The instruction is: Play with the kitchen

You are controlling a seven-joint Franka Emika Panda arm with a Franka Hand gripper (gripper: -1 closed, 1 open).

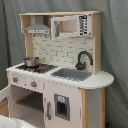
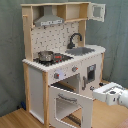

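Kitchen [image 2: 62, 60] stands on the wood floor, oven door [image 2: 70, 105] swung sideways and open. Arm end [image 2: 114, 95] enters from the second exterior view's right, beside that door (tool state: cannot tell). Kitchen lies toward the second exterior view's left of it.

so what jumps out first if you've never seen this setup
The toy kitchen fills both exterior views, white and light wood, against a grey curtain. In the second exterior view its oven door hangs open at the front, with the robot arm coming in from the second exterior view's right beside it. A metal pot sits on the stovetop.
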